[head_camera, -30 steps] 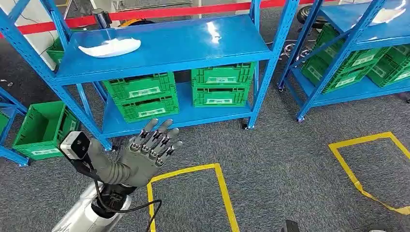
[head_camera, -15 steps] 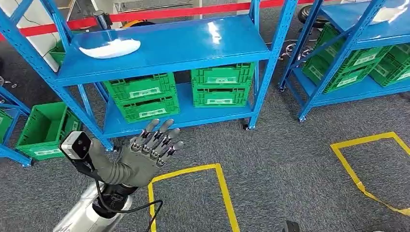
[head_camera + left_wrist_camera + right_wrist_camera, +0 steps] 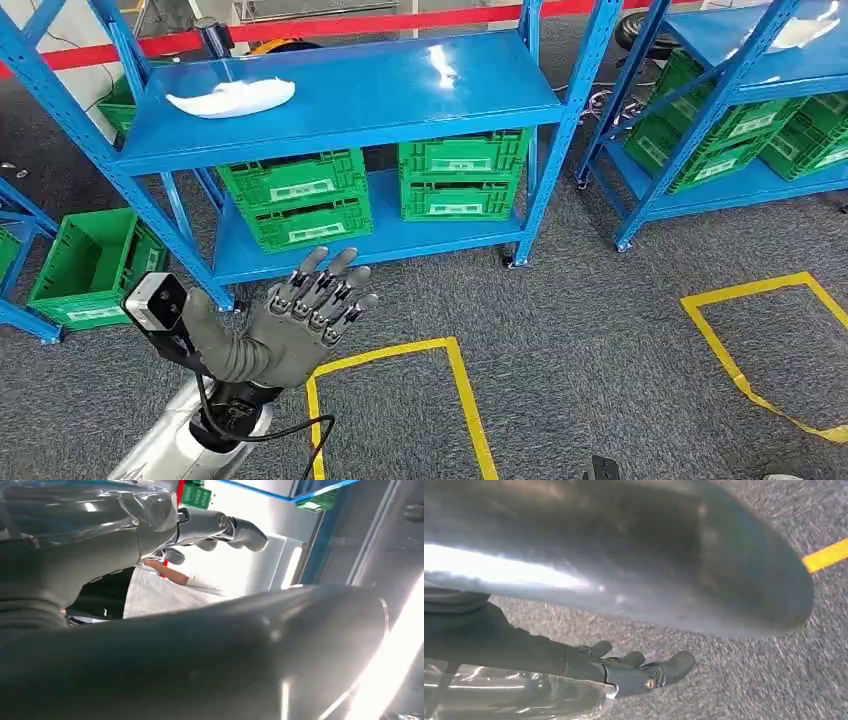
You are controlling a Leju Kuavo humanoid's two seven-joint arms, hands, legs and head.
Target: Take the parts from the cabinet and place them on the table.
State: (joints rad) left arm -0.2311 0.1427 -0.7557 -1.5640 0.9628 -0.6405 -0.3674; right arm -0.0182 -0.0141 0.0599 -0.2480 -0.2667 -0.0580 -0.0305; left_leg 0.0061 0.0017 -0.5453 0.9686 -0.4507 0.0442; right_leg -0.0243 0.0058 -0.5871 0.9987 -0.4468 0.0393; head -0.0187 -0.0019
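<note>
On the top shelf of the blue cabinet [image 3: 340, 100], near its back left corner, lies the white part [image 3: 232, 98], flat and alone. A dark upright cylinder [image 3: 212, 38] stands just behind it at the shelf's rear edge. Lower shelf of the same cabinet carries four green crates in two stacks: the left stack [image 3: 296, 200] and the right stack [image 3: 463, 176], side by side, labels facing out. Another green crate [image 3: 85, 266] sits on the grey carpet left of the cabinet, open top up.

Left hand [image 3: 305, 315] is raised in front of the cabinet's lower shelf, well below the part, fingers [image 3: 328, 275] spread and straight, holding nothing. Its wrist camera [image 3: 155, 300] sticks out to the left of the forearm. In the left wrist view the same hand [image 3: 150, 525] is blurred, fingertips extended, nothing in it.

Right hand [image 3: 624, 672] hangs over grey carpet in the right wrist view, fingers loosely curved, apart, nothing held.

Yellow tape outline [image 3: 400, 360] on the carpet just right of the left hand; second yellow outline [image 3: 740, 330] further right. A second blue rack [image 3: 740, 60] with green crates [image 3: 730, 135] stands at the right, another white part [image 3: 800, 30] on its upper shelf. Red barrier tape [image 3: 350, 22] runs behind the cabinet.
</note>
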